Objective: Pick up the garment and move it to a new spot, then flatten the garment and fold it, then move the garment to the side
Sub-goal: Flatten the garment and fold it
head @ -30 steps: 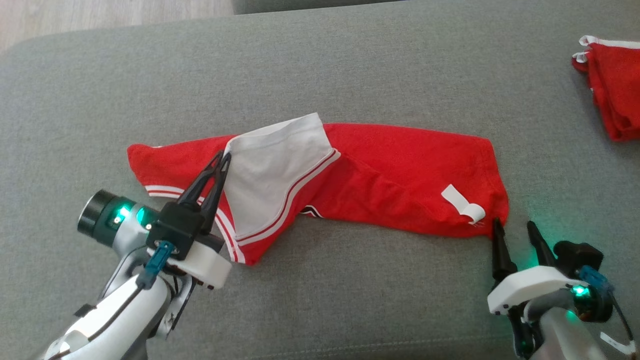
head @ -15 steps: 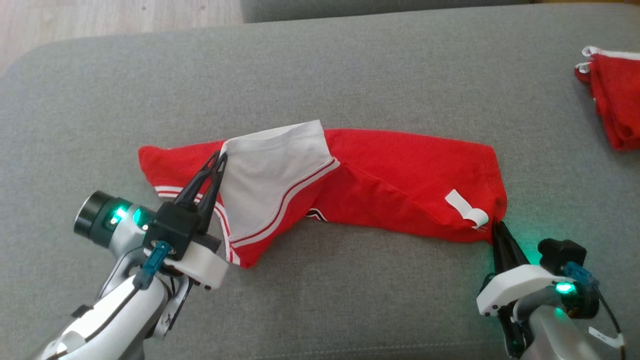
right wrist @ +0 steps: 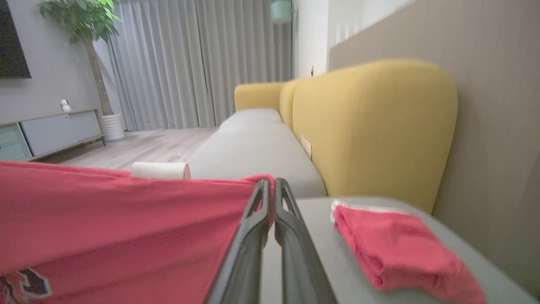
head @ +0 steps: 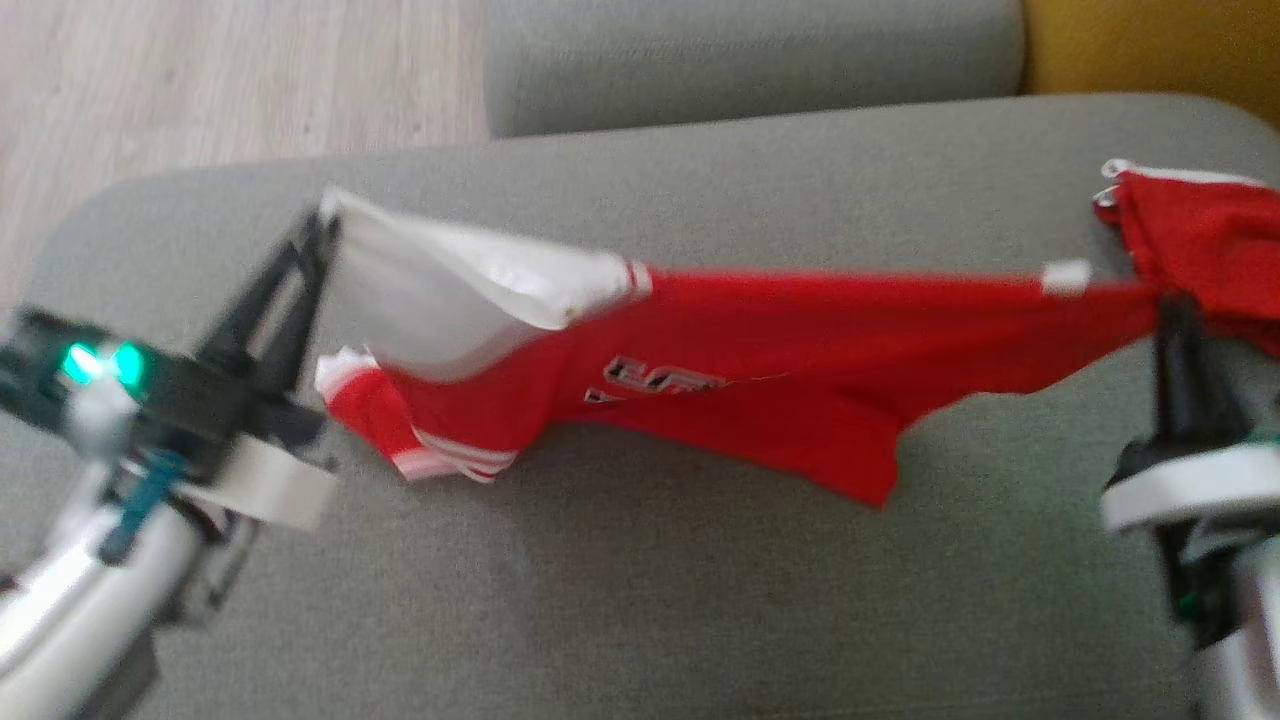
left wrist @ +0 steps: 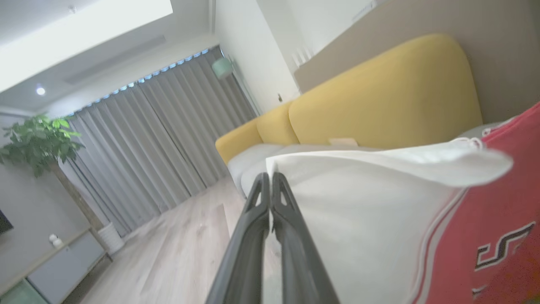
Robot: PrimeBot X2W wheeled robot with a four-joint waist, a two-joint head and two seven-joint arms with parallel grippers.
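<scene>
The garment (head: 760, 370) is a red sports top with white panels and black lettering. It hangs stretched in the air between my two grippers, above the grey sofa seat (head: 640, 600). My left gripper (head: 322, 222) is shut on its white corner at the left; the left wrist view shows the white cloth (left wrist: 358, 211) pinched at the fingertips (left wrist: 270, 179). My right gripper (head: 1168, 305) is shut on the red corner at the right, seen in the right wrist view as red cloth (right wrist: 126, 228) held at the tips (right wrist: 270, 185). The lower hem sags toward the seat.
A folded red garment (head: 1200, 240) lies at the seat's far right, just behind my right gripper, also visible as a red stack (right wrist: 396, 249). Yellow backrest cushions (right wrist: 371, 126) stand beyond. Wooden floor (head: 200, 90) lies past the seat's left edge.
The right gripper has closed on the garment's right corner. Both arms have lifted, raising the garment off the seat and pulling it taut. The head camera has tilted up.
</scene>
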